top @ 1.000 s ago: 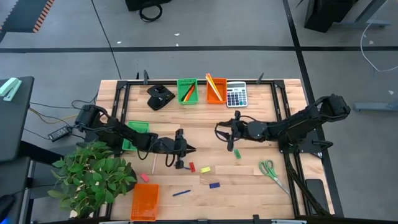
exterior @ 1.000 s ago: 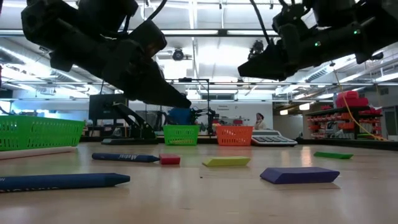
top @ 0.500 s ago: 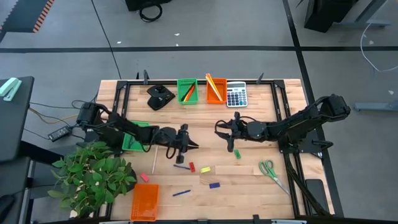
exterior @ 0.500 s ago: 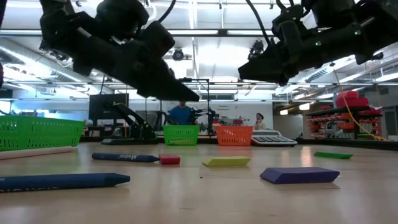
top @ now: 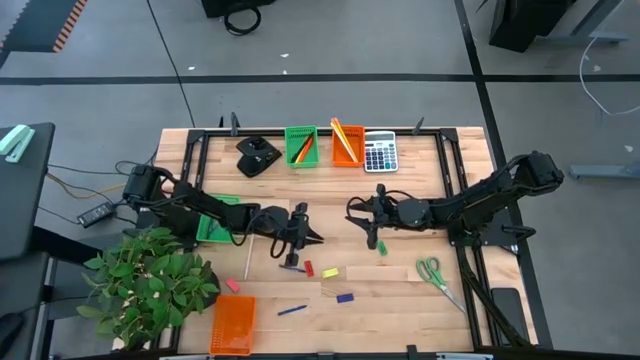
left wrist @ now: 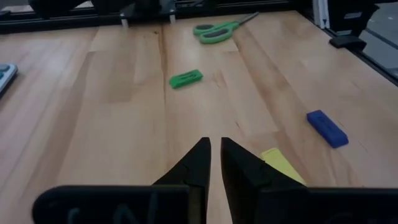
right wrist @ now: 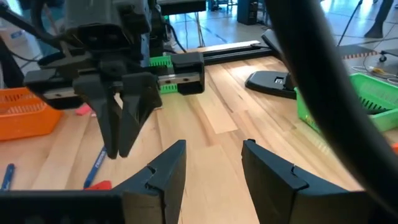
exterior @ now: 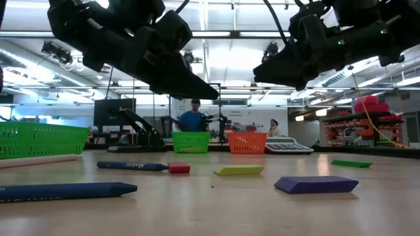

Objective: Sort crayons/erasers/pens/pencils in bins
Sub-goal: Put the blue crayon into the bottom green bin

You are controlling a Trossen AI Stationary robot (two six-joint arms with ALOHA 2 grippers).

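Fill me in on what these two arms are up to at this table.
Two robot arms are sorting stationery into bins, and neither holds anything. The left pincer, nearly shut and empty, hovers above a blue pen and red eraser. The right pincer is open and empty beside a green eraser. Yellow, blue and pink erasers lie loose. The far green bin and orange bin already hold sticks.

Left tool [exterior: 207,92] and right tool [exterior: 259,73] raised above table, blue eraser [exterior: 316,184], yellow eraser [exterior: 239,170], blue pen [exterior: 131,166]
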